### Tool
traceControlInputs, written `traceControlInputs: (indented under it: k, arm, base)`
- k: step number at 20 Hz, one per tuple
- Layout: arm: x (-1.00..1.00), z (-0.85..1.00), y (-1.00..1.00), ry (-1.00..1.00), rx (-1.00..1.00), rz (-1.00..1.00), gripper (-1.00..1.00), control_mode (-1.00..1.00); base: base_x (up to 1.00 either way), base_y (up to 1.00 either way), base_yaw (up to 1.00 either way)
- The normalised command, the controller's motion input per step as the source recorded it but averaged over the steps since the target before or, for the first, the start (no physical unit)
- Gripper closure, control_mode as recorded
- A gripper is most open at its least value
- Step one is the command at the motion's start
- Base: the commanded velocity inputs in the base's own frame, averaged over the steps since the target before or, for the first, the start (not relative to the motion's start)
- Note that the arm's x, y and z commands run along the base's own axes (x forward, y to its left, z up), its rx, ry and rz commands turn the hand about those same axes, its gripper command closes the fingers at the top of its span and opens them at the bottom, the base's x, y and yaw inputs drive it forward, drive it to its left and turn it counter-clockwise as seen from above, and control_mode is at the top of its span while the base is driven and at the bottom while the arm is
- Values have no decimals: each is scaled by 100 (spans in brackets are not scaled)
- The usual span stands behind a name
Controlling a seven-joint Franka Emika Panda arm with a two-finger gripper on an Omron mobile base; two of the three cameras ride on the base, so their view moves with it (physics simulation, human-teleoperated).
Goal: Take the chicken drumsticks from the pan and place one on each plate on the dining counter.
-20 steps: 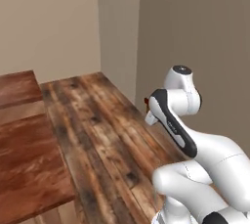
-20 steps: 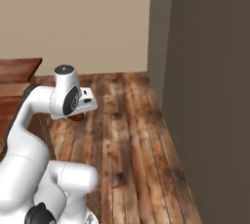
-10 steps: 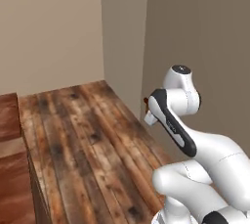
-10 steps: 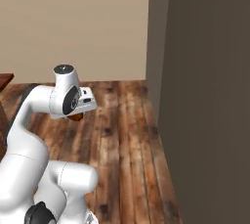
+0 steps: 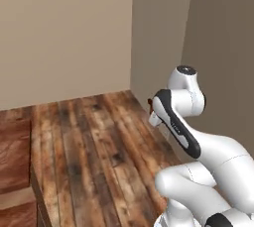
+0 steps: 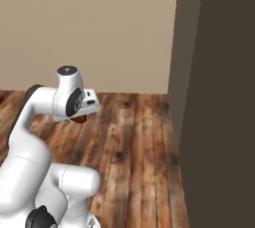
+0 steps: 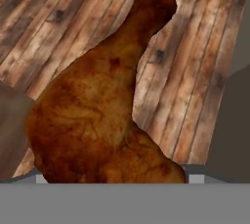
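Chicken drumstick (image 7: 105,115), a glossy reddish-brown cooked piece with a fat rounded end tapering to a thin bone, is sitting right against the hand camera, its bulbous end lowest in that view and its long axis running up and away along the gripper's line of sight. In the right base view a sliver of it (image 6: 78,119) is peeking out brown beneath the white wrist. The gripper (image 6: 85,114) is standing wide around it, so I judge the drumstick to be clamped across its thick end and being carried (the finger tips themselves are hidden behind the meat). Below it the dark plank floor (image 5: 94,146) is spreading out, bordered by a beige wall (image 5: 64,32) and a dark grey panel (image 6: 219,97). A reddish polished wood surface (image 5: 14,154) is showing at the left edge of the left base view. Compared with a second ago, the whole scene has slid rightward in both base views, so the base is turning or driving; the arm's pose is looking unchanged.
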Motion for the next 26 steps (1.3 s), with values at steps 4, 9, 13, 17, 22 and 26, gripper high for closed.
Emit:
traceControlInputs:
  k: [4,9,13,17,22,26]
  arm:
    - [0,0,0,0,0,0,100,100]
    - [0,0,0,0,0,0,100,100]
    - [0,0,0,0,0,0,100,100]
    - [0,0,0,0,0,0,100,100]
    - [0,0,0,0,0,0,100,100]
    - [0,0,0,0,0,0,100,100]
  base:
    - [100,-1,33]
    - [100,-1,30]
    - [100,-2,32]
    - [99,-2,46]
    - [90,0,63]
    - [82,0,67]
